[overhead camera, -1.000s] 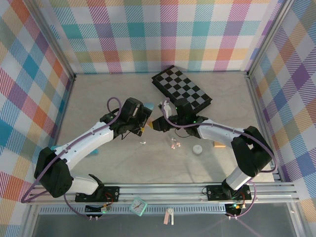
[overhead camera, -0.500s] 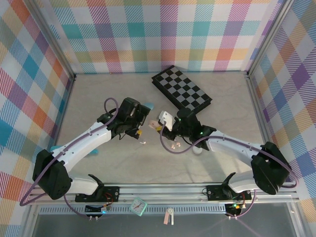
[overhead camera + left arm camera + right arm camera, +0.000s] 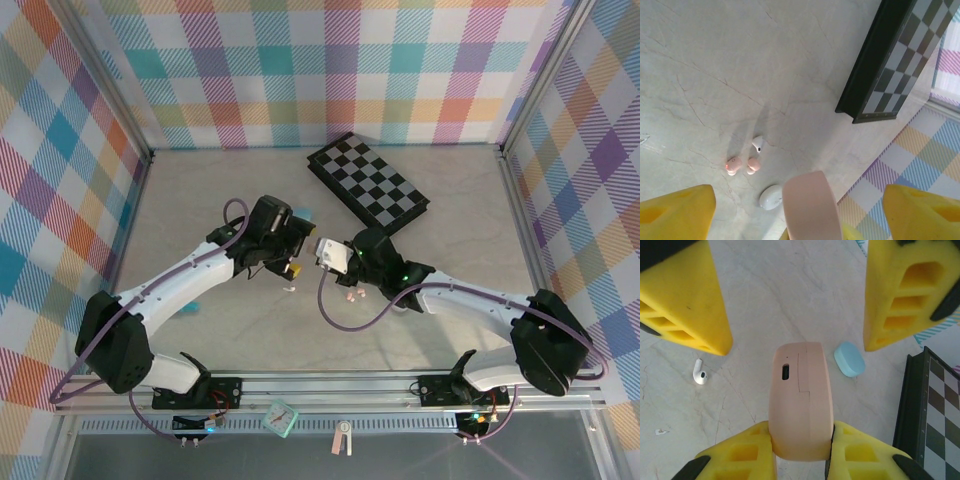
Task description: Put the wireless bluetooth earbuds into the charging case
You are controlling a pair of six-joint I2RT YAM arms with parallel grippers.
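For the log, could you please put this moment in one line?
right gripper: jaws shut on pink case; left gripper: jaws open; earbuds: on table

A black chequered board lies on the pale marbled tabletop, near the plaid back wall.

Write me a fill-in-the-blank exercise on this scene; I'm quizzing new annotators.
The right gripper is shut on a ____ charging case. The left gripper stands ____. On the table, two pink earbuds lie beside one ____ earbud.
Missing words: pink; open; white.
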